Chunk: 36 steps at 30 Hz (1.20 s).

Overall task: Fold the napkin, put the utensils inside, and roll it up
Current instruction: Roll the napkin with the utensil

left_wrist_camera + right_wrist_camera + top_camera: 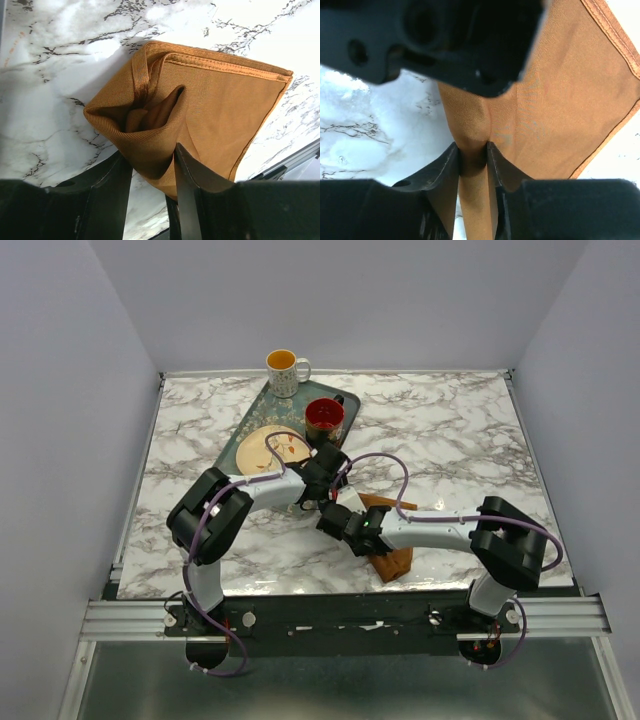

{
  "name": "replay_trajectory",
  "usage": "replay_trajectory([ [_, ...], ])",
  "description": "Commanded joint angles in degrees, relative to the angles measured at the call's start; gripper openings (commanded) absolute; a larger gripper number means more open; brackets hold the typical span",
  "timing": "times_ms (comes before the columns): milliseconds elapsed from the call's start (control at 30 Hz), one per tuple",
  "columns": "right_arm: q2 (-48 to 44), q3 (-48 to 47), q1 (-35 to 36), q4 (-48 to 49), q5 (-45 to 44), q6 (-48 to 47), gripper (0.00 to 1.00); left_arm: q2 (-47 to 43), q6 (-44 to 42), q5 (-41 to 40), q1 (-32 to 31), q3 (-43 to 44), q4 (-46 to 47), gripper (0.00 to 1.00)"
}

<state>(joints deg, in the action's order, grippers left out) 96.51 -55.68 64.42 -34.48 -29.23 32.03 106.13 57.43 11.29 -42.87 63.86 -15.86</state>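
The rust-brown napkin (pixel 394 562) lies bunched near the table's front edge, under the two wrists. In the left wrist view its rolled, hollow end (pixel 150 115) sits between the fingers, and my left gripper (pixel 151 159) is partly open around that bundle. My right gripper (pixel 472 151) pinches a narrow fold of the napkin (pixel 560 90), with the left gripper's black body just ahead of it. Seen from above, the left gripper (pixel 334 496) and right gripper (pixel 328 516) almost touch. The utensils do not show in any view.
A dark green tray (pixel 262 405) at the back left holds a cream plate (pixel 262 452) and a red cup (pixel 324 416). A white and yellow mug (pixel 285 371) stands behind it. Purple cables loop over both arms. The table's front rail (pixel 295 157) runs close to the napkin.
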Motion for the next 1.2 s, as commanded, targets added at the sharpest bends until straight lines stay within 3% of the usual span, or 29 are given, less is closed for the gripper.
replay_trajectory([
  [0,0.7,1.89,0.26,-1.47,-1.09,3.29,0.28,-1.62,-2.06,-1.88,0.07,-2.51,-0.58,0.5],
  [267,-3.87,4.35,0.18,0.64,-0.13,3.56,0.18,-5.48,-5.04,-2.67,1.65,-2.95,-0.4,0.63],
  [433,-9.66,8.21,-2.27,7.39,6.28,2.25,0.16,-9.44,-7.85,-3.9,3.93,-3.39,-1.28,0.68],
  [767,-19.78,21.31,-17.65,26.03,36.85,0.23,0.13,-16.74,-11.38,-3.47,6.31,-6.1,-2.95,0.69],
  [1000,-15.92,25.35,-25.83,36.48,57.41,-0.92,0.11,-16.74,-9.71,-0.21,4.03,-7.08,-2.42,0.71],
  [1167,-12.15,27.55,-29.44,42.91,65.08,-0.21,0.12,-13.41,-8.04,1.72,1.92,-5.85,-1.9,0.71],
])
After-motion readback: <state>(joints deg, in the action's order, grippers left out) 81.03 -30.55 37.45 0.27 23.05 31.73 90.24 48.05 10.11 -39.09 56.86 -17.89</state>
